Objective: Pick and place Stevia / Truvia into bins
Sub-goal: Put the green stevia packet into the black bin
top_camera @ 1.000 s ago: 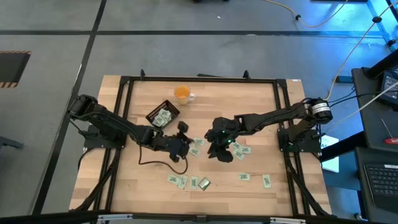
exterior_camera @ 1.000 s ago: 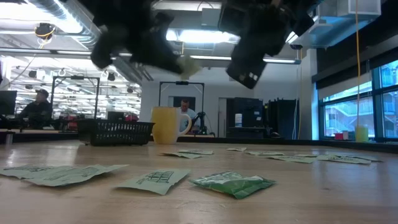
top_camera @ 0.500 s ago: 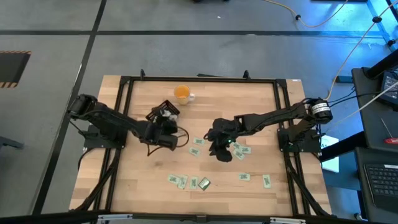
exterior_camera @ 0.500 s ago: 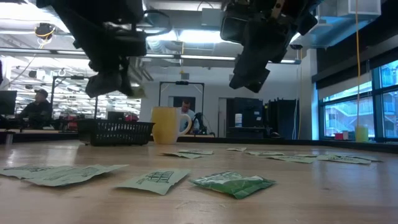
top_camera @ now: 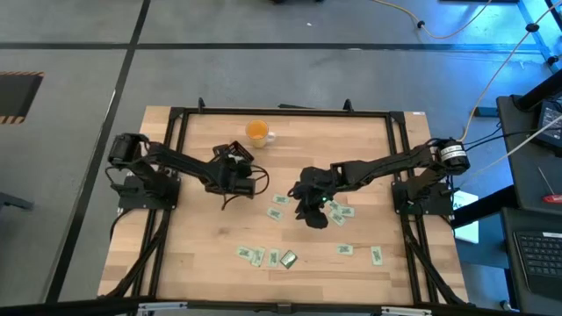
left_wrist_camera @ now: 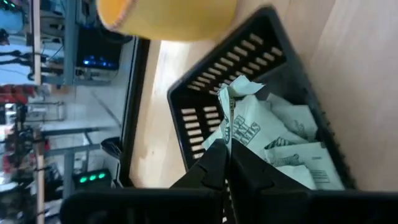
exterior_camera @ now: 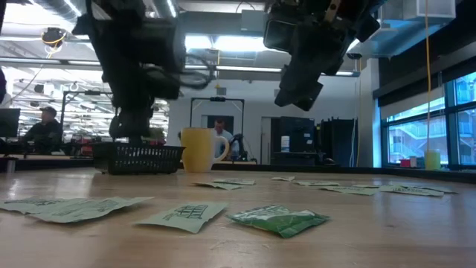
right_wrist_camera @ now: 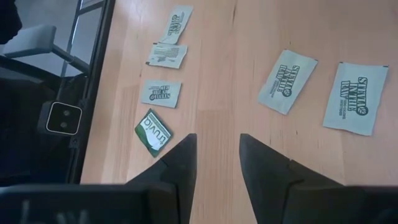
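One sachet point(left_wrist_camera: 239, 121) pinched between left jaws, seemingly over tray point(left_wrist_camera: 205, 93).

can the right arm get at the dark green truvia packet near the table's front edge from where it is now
Probably yes. The right gripper hangs open above the wooden table, and the dark green Truvia packet lies flat and apart from the pale Stevia sachets beside it, with nothing over it. The left gripper is away at the black tray.

My fingers point(right_wrist_camera: 180, 163) stood apart over bare wood. Two pale sachets point(right_wrist_camera: 287, 81) lay at 2 o'clock; a green Truvia packet point(right_wrist_camera: 153, 132) at 9, three more beyond.
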Available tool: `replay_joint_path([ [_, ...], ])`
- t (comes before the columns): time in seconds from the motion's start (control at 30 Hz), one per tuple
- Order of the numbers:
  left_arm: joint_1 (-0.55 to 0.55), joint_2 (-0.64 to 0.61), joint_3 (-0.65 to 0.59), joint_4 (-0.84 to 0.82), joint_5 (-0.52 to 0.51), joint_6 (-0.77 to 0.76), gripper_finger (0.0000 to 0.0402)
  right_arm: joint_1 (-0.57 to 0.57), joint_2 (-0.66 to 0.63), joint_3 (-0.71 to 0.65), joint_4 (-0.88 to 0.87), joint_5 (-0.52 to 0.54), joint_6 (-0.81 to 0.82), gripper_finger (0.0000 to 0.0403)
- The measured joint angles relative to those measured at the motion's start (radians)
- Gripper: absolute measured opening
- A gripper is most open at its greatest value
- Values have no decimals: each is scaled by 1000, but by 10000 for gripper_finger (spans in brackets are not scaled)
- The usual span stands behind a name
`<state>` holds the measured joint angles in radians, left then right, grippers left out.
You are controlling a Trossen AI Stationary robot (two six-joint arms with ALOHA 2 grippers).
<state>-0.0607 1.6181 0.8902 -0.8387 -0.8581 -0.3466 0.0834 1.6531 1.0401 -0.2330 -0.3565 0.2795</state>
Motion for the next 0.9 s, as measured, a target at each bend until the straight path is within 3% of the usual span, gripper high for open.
replay_joint_path([
  [0.47, 36, 78, 0, 2, -1, -36, 28, 3, 0, 0, -35, -4, 7, 124],
  [0.6, 25, 59, 0, 5, -4, -35, 48, 3, 0, 0, -60, -84, 54, 124],
  [0.7, 13, 46, 0, 5, -7, -24, 59, 9, 0, 0, -148, -134, 78, 124],
  [0.9, 0, 43, 0, 7, -22, -34, 62, 33, 0, 0, -412, -119, 243, 124],
])
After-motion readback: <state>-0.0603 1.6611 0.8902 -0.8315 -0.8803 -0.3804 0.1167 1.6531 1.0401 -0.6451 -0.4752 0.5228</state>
